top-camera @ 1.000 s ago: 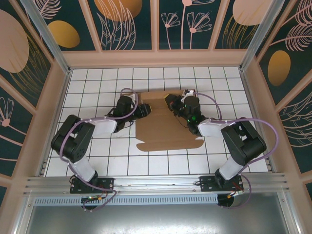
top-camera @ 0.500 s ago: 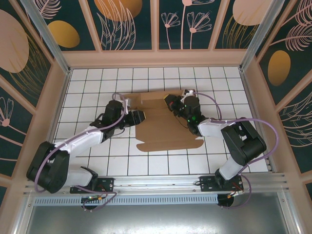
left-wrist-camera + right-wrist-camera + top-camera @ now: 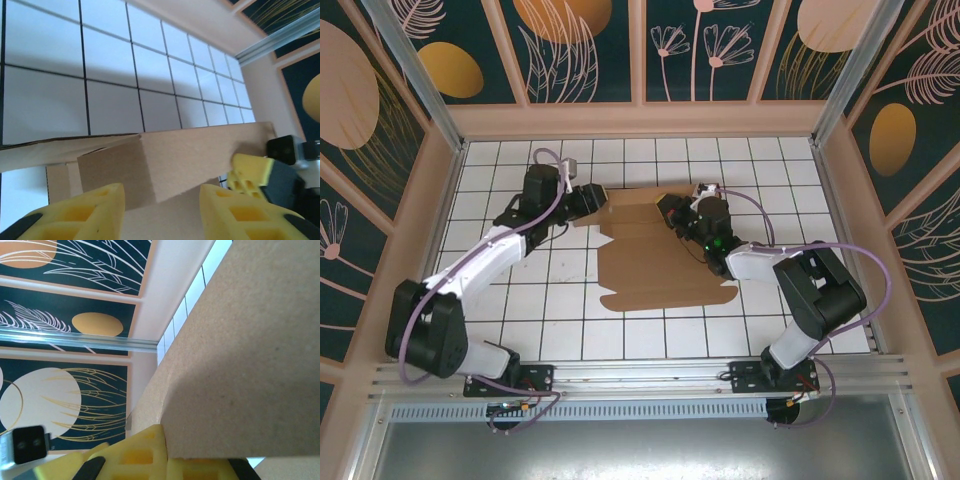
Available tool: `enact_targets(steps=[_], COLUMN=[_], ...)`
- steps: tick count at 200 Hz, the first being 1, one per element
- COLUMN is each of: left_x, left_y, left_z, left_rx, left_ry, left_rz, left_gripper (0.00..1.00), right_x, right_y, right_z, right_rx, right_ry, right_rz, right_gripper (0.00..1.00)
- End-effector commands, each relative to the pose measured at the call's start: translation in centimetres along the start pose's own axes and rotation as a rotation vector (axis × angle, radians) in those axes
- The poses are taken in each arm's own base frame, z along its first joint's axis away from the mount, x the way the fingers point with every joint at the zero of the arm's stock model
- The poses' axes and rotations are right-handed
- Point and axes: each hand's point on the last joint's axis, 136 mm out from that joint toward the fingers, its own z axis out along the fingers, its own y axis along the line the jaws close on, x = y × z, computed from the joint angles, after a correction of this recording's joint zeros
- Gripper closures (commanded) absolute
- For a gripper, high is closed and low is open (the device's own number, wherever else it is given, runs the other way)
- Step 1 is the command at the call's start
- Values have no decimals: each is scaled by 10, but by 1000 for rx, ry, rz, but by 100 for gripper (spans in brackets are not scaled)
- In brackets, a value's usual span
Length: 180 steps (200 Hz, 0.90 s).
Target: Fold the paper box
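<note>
The paper box (image 3: pixel 650 258) is a brown die-cut cardboard sheet lying mostly flat in the middle of the tiled table. Its far strip (image 3: pixel 200 152) stands raised off the tiles. My left gripper (image 3: pixel 596 199) is at the sheet's far left corner and is open. Its yellow fingers (image 3: pixel 75 215) are short of the raised strip, with nothing between them. My right gripper (image 3: pixel 671 212) is at the far right part of the sheet, shut on the edge of the raised cardboard (image 3: pixel 250 350). Its yellow pads (image 3: pixel 145 455) press together on that edge, and one pad (image 3: pixel 252 170) shows in the left wrist view.
The white tiled table (image 3: pixel 500 300) is boxed in by beige walls with dark floral panels (image 3: pixel 580 50). A metal rail (image 3: pixel 640 375) runs along the near edge, with both arm bases bolted there. The left arm's elbow (image 3: pixel 425 325) sits low at the near left.
My left arm has swung away from the sheet's left edge out to its far left corner, and its jaws have narrowed a little. The right gripper has held still, shut on the cardboard.
</note>
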Motion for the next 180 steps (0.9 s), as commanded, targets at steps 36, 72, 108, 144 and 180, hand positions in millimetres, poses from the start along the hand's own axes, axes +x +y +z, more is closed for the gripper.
enact_targets(steps=[36,72,108,144,180], left_x=[14,11,13,13,0], left_y=[-1,-4,-16,-15,5], left_z=[26,33,37,33,1], left_rx=[105,155,243,205,-35], left_ry=[54,32,34,25,-25], left_rz=[-99,-135,-183,-157,-3], left_gripper=[55,53,54,55,56], right_x=[17,22,22,17,8], right_y=[-11,-15,-13,-14,-19], right_z=[-4,-2,-1,-3,-10], right_rx=[33,16,14,47,95], right_ry=[64,86,87,64,41], right_rz=[15,50,43,5,-52], right_gripper=[100,100,100,100,100])
